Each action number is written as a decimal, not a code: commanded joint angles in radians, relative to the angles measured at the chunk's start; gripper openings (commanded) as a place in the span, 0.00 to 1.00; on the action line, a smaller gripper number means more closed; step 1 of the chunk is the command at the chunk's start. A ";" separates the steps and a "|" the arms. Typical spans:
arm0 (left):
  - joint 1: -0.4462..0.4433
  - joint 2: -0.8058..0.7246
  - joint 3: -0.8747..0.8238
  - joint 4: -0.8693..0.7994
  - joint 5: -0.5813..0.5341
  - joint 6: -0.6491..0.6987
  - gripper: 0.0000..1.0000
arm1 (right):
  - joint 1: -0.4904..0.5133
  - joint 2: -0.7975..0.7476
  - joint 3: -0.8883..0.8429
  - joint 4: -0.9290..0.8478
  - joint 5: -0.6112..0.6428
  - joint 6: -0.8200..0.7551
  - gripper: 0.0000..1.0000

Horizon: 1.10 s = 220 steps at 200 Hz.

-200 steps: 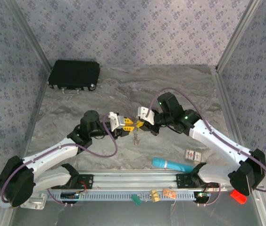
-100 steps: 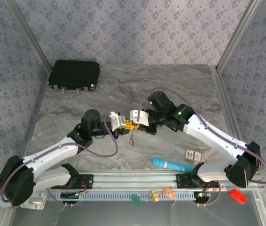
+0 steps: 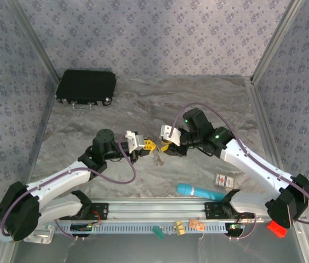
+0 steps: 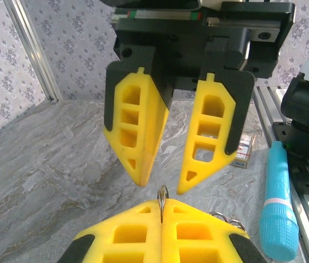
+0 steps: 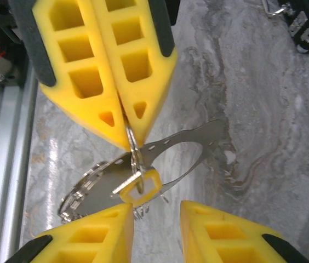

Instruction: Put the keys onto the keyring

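Left pincer [image 4: 162, 208] is clamped shut on the keyring [image 5: 133, 149] at frame centre, steadying it for threading, a key [image 5: 139, 185] dangling. Right pincer [image 5: 155, 213], lower frame, stands partly open and empty.

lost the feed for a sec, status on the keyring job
Left gripper shut on keyring. Right gripper open, facing it. Yellow-headed key hangs on the ring. No obstruction seen.

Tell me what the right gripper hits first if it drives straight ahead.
Most likely the yellow-headed key, hanging on the keyring that the left gripper pinches shut. It sits just ahead of the right gripper's open jaws, though depth is hard to judge.
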 commanded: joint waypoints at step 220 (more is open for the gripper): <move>-0.016 -0.018 0.024 0.210 0.111 -0.105 0.00 | -0.023 0.006 -0.017 0.097 -0.131 0.081 0.20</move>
